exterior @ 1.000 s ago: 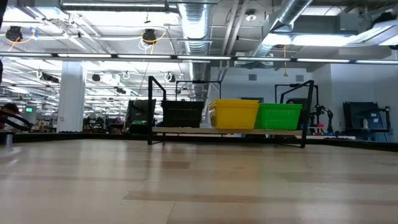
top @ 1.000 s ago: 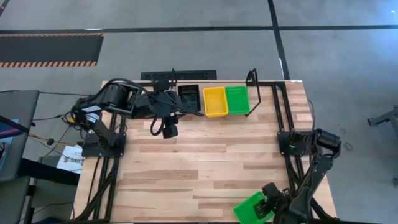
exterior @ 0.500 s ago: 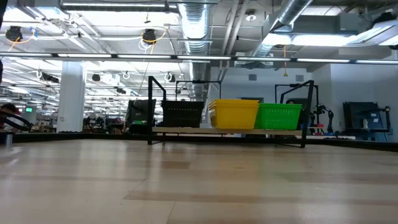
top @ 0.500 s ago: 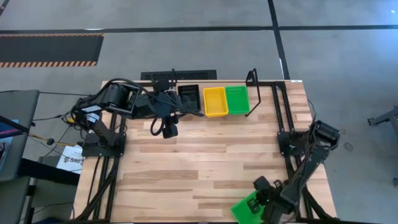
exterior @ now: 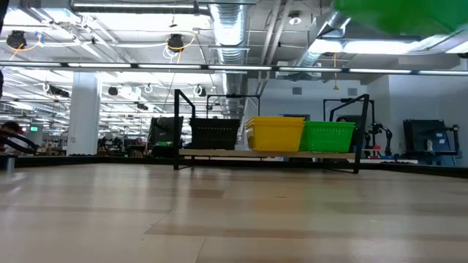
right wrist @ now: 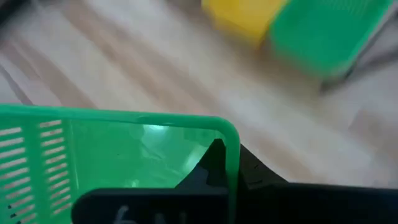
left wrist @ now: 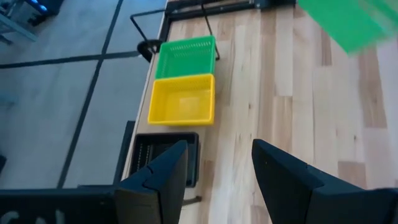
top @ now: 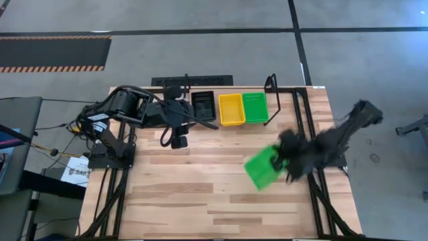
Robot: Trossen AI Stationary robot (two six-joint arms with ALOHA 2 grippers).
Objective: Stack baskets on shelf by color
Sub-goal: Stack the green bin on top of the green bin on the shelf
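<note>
On the shelf (top: 271, 84) at the table's far edge, a black basket (top: 202, 105), a yellow basket (top: 231, 109) and a green basket (top: 254, 107) rest on their bottoms in a row, also seen in the low view (exterior: 272, 134). A second green basket (top: 262, 167) hangs over the table's right half, with my right gripper (top: 286, 161) shut on it. It shows as a green blur high in the low view (exterior: 398, 14). My left gripper (left wrist: 214, 180) stands open near the black basket, holding nothing. My right gripper holds the green basket by one wall at its rim (right wrist: 231, 149), near a corner. One finger (right wrist: 214, 163) is inside the basket and the other outside. It comes from the table's right side. The basket is lifted clear of the table and tilted.
The arms' black base frames run along the left (top: 107, 194) and right (top: 321, 201) sides of the wooden table (top: 200, 194). The wood between the shelf and the near edge is bare.
My right gripper has taken hold of the green basket at the table's near right corner. It has lifted the basket clear and swung it up and toward the far edge, nearer the shelf. The basket now hangs tilted above the table's right half.
</note>
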